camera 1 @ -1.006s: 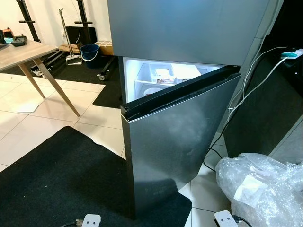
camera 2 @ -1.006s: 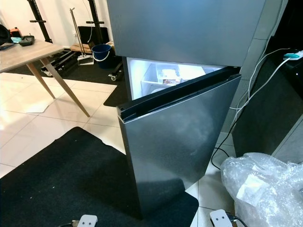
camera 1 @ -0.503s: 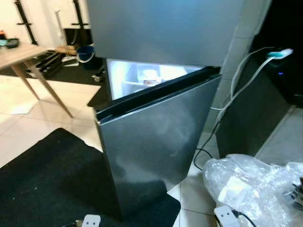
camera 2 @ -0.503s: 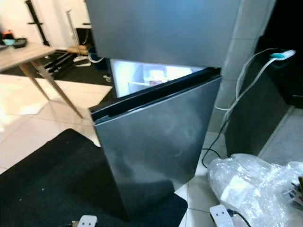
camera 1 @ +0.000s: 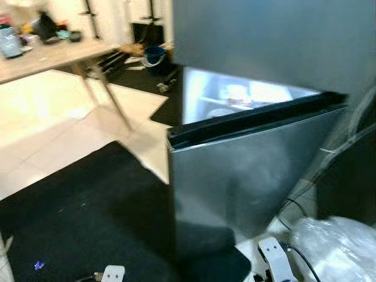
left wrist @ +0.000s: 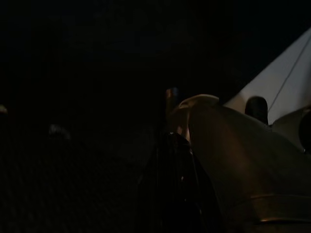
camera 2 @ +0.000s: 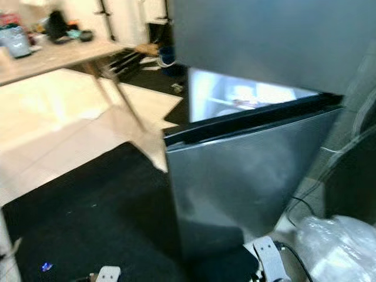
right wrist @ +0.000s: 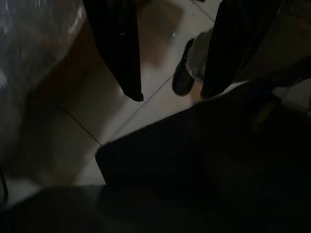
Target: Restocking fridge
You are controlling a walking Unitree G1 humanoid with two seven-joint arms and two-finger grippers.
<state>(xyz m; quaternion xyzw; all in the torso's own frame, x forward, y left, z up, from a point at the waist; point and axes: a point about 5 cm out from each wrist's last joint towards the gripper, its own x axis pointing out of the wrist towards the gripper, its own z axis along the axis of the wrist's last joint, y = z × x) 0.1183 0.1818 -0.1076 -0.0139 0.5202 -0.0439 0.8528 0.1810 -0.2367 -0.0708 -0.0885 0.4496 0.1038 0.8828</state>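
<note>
A grey steel fridge (camera 1: 264,47) stands ahead of me, its upper door shut. Its lower door (camera 1: 252,170) hangs ajar, swung out toward me, and the lit inside (camera 1: 235,97) shows white containers on a shelf, blurred. My right gripper (right wrist: 171,96) hangs open over the tiled floor beside a black mat, with nothing between its fingers. My left gripper (left wrist: 170,165) hangs in deep shade in the left wrist view.
A black mat (camera 1: 76,217) covers the floor before the fridge. A crumpled clear plastic bag (camera 1: 335,247) lies at the right, with a black cable (camera 1: 299,258) near it. A wooden table (camera 1: 53,56) with small items stands at the left; a blue bucket (camera 1: 154,56) sits behind.
The whole picture has shifted and blurred, so the camera has turned left: the table fills more of the left and the plastic bag slides toward the right edge. The fridge door stands as before.
</note>
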